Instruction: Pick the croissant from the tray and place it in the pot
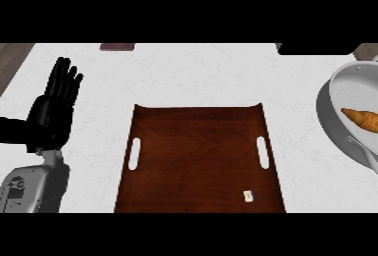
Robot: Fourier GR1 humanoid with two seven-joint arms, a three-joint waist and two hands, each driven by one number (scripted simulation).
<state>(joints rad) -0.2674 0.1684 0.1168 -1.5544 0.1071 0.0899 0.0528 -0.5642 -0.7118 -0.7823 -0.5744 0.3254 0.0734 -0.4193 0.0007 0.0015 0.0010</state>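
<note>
The golden-brown croissant (362, 119) lies inside the grey metal pot (334, 102) at the right edge of the head view, which cuts the pot off. The dark wooden tray (199, 160) with two slot handles sits in the middle of the white counter and holds only a small pale object (249, 196) near its front right corner. My left hand (55, 102) rests open at the left, fingers straight and pointing up, apart from the tray. My right hand does not show.
A dark small object (118, 47) lies at the counter's far edge, left of centre. A dark block (314, 48) sits at the far right edge. Wooden floor shows past the counter's left corner (13, 57).
</note>
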